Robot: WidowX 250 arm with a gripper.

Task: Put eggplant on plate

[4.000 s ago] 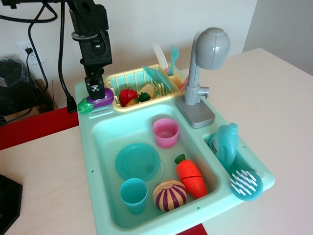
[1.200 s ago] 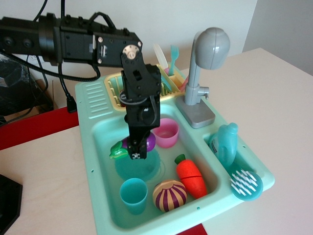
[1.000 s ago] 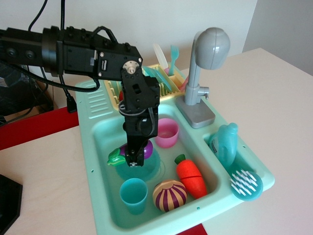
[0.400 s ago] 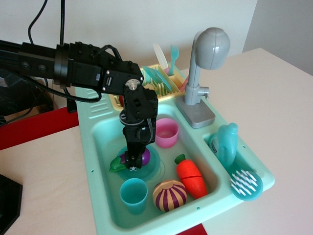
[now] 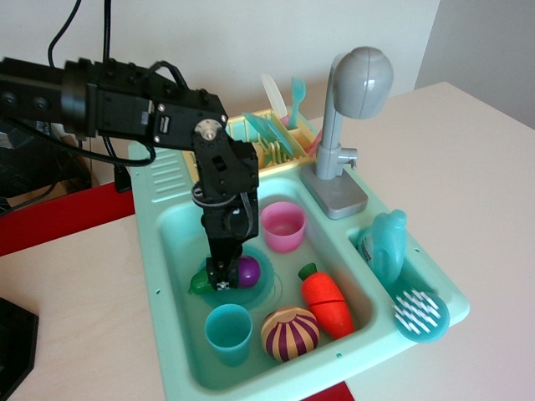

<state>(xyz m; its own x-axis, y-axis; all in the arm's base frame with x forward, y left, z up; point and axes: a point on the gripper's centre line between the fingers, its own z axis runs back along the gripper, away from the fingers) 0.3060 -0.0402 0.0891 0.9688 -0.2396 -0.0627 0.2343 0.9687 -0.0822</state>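
Resting in sink near side: teal cup, striped ball. Farther in, eggplant now sits on plate, lowered since 1 s ago; placement appears nearly done. Gripper stays down at eggplant; jaw opening can't be determined, release unconfirmed.

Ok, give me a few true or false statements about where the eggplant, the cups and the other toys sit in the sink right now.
1. The glossy purple toy eggplant lies on the round teal plastic plate. True.
2. The black end effector hangs over the grey faucet. False: it is down at the eggplant.
3. The pink plastic cup is tipped over. False: it stands upright.
4. The orange toy carrot lies beside the purple-and-tan striped ball. True.
5. The teal plastic cup holds the eggplant. False: it looks empty.
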